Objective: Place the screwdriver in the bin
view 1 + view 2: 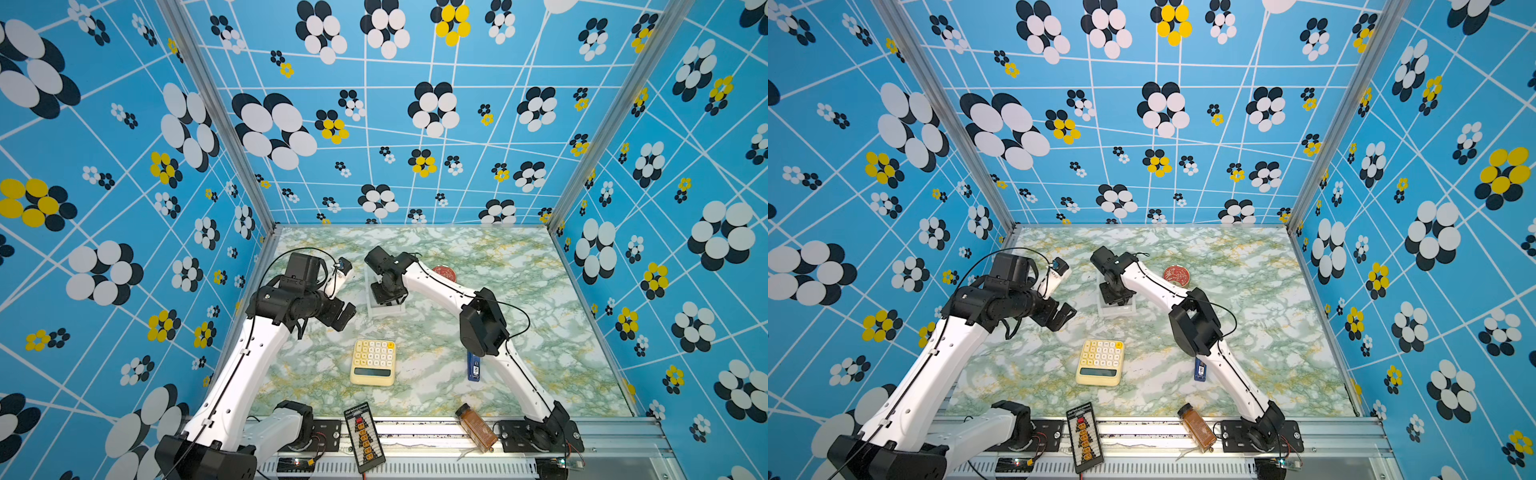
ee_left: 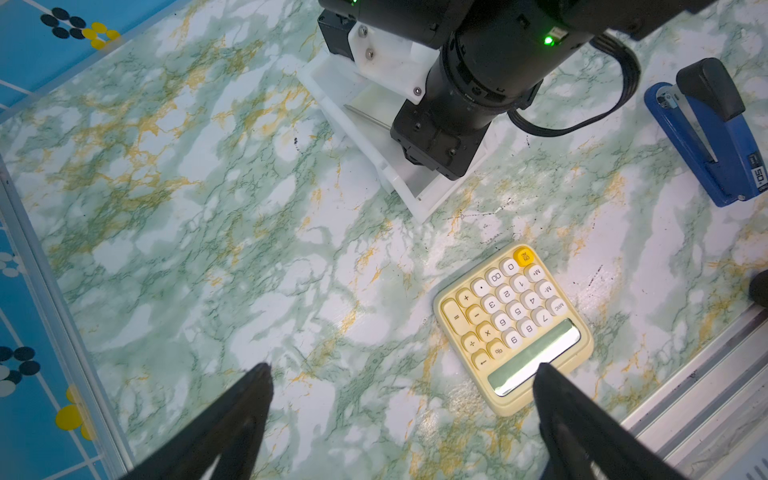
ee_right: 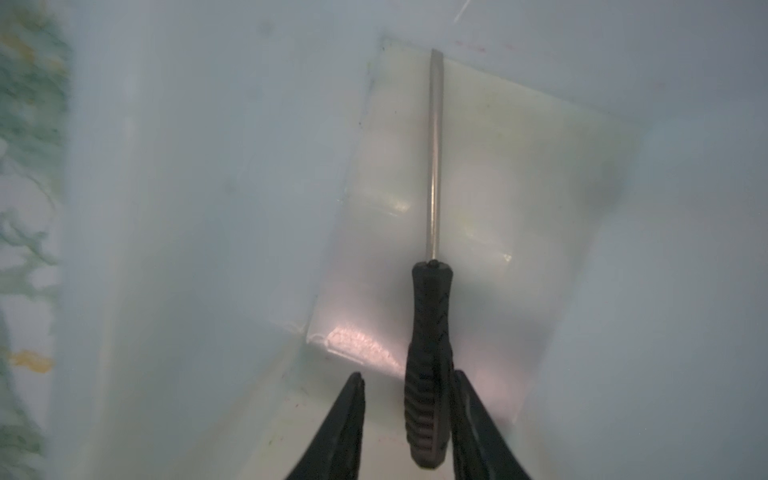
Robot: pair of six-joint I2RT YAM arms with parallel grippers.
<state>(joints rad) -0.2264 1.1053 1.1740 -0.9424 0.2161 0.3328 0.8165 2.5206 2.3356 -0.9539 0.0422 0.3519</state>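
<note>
The screwdriver (image 3: 430, 332), black-handled with a thin grey shaft, lies inside the white bin (image 3: 208, 208). My right gripper (image 3: 409, 374) is down in the bin with its jaws parted around the handle. One finger touches the handle, and a gap shows on the other side. In both top views that gripper (image 1: 388, 297) hangs over the bin (image 1: 384, 312) at the table's middle back. The left wrist view shows a piece of the shaft (image 2: 368, 117) in the bin (image 2: 399, 183). My left gripper (image 2: 402, 368) is open and empty, left of the bin (image 1: 1116, 309).
A yellow calculator (image 1: 372, 361) lies in front of the bin. A blue stapler-like tool (image 1: 473, 365) sits partly under the right arm. A red-lidded tin (image 1: 444, 272) stands behind that arm. A spice bottle (image 1: 476, 428) and a black board (image 1: 363, 436) rest on the front rail.
</note>
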